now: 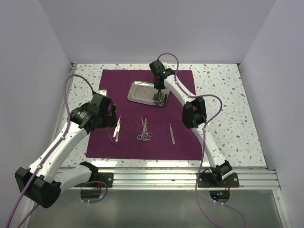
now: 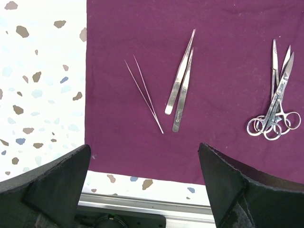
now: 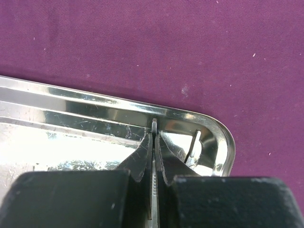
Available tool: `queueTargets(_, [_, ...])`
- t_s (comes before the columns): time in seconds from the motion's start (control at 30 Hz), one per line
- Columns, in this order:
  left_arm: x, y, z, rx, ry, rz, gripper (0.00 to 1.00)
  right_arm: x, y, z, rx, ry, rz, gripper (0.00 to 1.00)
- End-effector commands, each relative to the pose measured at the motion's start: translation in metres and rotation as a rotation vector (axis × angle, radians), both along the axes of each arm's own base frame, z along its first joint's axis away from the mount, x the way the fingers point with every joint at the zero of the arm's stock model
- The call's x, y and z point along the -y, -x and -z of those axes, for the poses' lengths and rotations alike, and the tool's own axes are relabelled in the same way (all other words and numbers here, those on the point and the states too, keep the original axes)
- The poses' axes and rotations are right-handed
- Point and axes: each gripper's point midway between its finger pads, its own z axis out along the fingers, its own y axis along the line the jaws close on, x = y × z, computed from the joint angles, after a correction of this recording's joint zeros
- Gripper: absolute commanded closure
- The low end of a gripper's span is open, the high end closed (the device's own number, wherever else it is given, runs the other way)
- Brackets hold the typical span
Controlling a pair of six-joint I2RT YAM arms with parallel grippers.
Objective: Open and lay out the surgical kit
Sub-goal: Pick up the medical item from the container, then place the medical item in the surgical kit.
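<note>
A speckled white table (image 1: 228,118) carries a plum cloth wrap (image 1: 190,142), opened out flat as a rectangle. At far left, the left gripper (image 2: 144,152) hangs above the cloth's near left part, its two black fingers (image 2: 57,180) spread wide apart with nothing between them. Just ahead of it on the cloth lies a hair-thin pair of steel prongs (image 2: 145,92) that meet at their near end. Just right of these lie two flat silver tweezers (image 2: 180,92), side by side and touching, points away from the arms. Further right, near the cloth's centre, lies a small overlapping cluster of ring-handled scissors or forceps (image 2: 275,104), with the rings at the near end. Behind them, toward the cloth's far edge, sits the shiny rectangular steel tray (image 1: 140,90). The right gripper (image 3: 154,137) reaches down into the tray's right end, close to a rounded corner. Its fingers are pressed together on a thin steel instrument (image 3: 154,124), whose tip pokes out just beyond them; which tool it is cannot be told. To the right of the scissors, a single slim pair of tweezers (image 1: 172,133) lies alone on the cloth.
</note>
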Motion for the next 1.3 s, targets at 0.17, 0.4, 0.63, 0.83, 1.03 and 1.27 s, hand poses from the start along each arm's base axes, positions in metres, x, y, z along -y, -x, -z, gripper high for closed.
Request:
queueTargets(0.17, [0.008,-0.005,-0.003,0.018,0.051,-0.002,0.00,0.001,0.039,0.015,-0.146,0.027,-0.068,1.00])
queueTargets(0.4, [0.017,-0.015,-0.004,0.028,0.083,-0.006,0.00,0.010,0.002,-0.072,0.032,-0.116,-0.032,1.00])
queueTargets(0.63, [0.024,-0.023,-0.006,0.047,0.115,-0.006,0.00,0.019,-0.003,-0.133,0.117,-0.207,-0.037,1.00])
queueTargets(0.83, [0.030,-0.033,-0.010,0.068,0.124,0.003,0.00,0.035,0.016,-0.153,0.095,-0.208,-0.037,1.00])
queueTargets(1.03, [0.037,-0.055,-0.017,0.091,0.106,0.027,0.00,0.048,0.084,-0.132,0.008,-0.214,-0.076,1.00])
queueTargets(1.27, [0.049,-0.081,-0.032,0.107,0.095,0.071,0.00,0.067,0.172,-0.087,-0.109,-0.213,-0.121,1.00])
